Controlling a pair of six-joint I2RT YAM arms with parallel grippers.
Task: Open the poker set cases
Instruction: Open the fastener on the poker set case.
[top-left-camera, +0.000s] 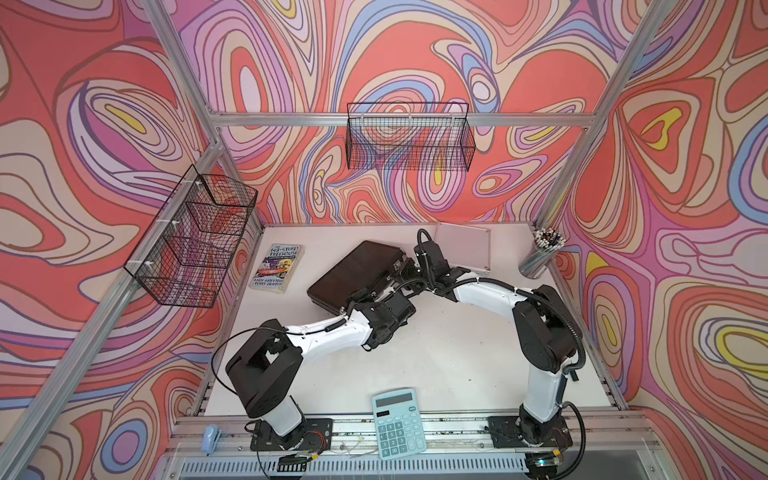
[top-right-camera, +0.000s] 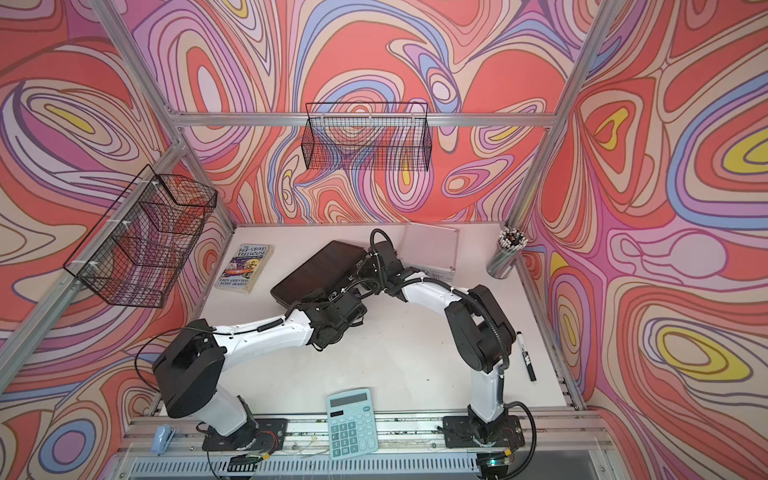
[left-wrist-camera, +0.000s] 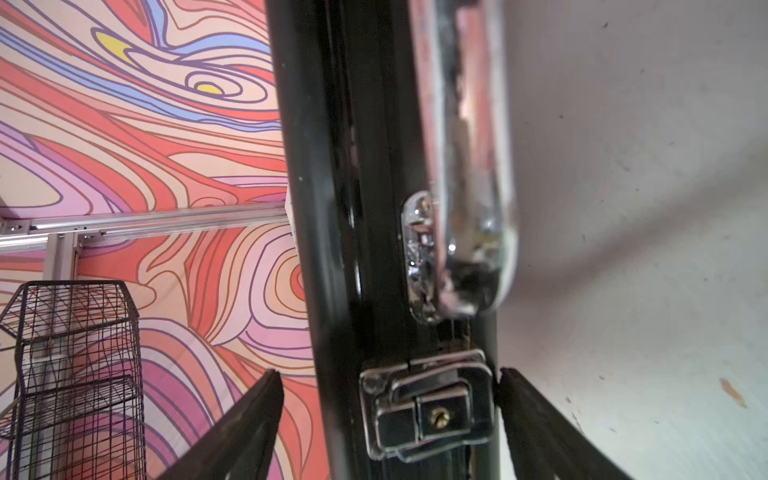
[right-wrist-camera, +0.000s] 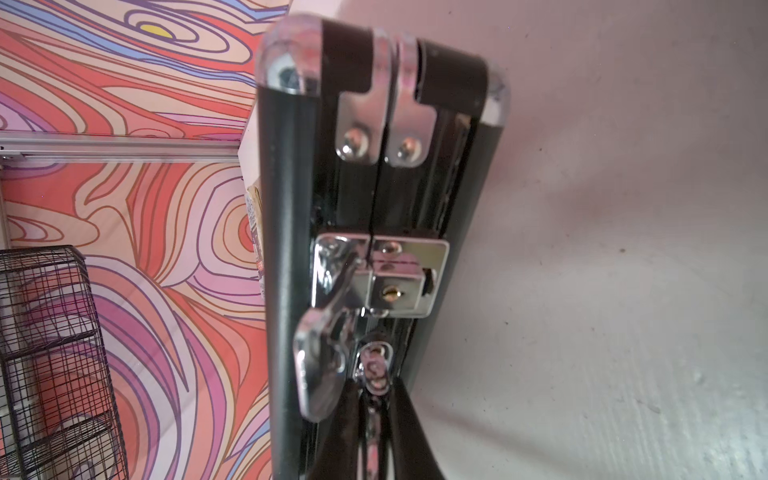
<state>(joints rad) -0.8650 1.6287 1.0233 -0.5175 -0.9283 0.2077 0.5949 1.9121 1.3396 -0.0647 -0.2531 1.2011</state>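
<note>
Black case (top-left-camera: 351, 270) closed; chrome handle (left-wrist-camera: 469, 166), latch (left-wrist-camera: 428, 407).

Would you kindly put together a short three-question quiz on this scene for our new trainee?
1. True or false: the calculator lies on top of the black case.
2. What sits between the fingers of the left pincer? A: a latch on the edge of the black case. B: the book. C: the pen cup.
3. Name the pincer that is shut, and say what it pinches.

Key:
1. False.
2. A.
3. The right pincer, which appears to be closed on the chrome handle of the black case.
</note>
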